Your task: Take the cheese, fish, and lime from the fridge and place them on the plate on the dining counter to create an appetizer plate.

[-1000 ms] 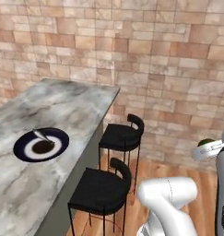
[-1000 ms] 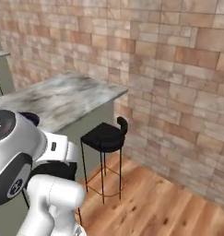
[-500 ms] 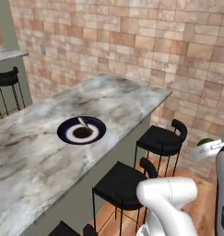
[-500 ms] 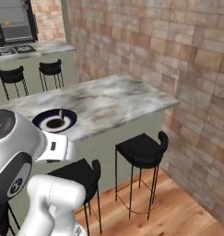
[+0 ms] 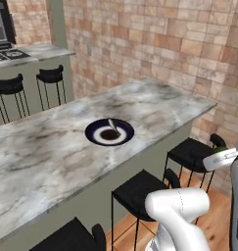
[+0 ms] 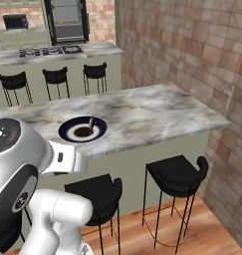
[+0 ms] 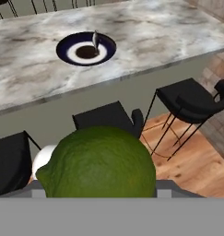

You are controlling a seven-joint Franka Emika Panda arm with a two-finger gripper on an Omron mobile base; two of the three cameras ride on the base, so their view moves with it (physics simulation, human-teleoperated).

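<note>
The lime (image 7: 98,162) sits right at the tool, large and green at the bottom of the hand view, hiding the finger tips. The tool is clamped on the lime, its jaws standing wide around the fruit. In the left base view a sliver of green shows at the far right edge beside a white part of the arm, too small to tell more.

Ahead of the tool and beyond the lime lies the dining worktop (image 7: 35,69) (image 5: 47,157) (image 6: 152,112), a long grey-white marble slab on a sage-green base. The plate (image 7: 86,48) (image 5: 109,132) (image 6: 82,129) rests on it, well apart from the tool, with a dark blue rim, a white ring and a dark centre. A small thin pale piece (image 7: 96,38) stands on the plate's far side; what it is cannot be told.

Between the tool and the worktop, black stools (image 7: 189,99) (image 5: 191,153) (image 6: 175,174) stand along the near edge on a wooden floor (image 7: 196,161). Past the worktop, more black stools (image 6: 56,76) line a second counter with a cooktop (image 6: 48,51), a black-framed fridge behind it. A brick wall (image 5: 154,44) (image 6: 192,60) runs along the worktop's end.
</note>
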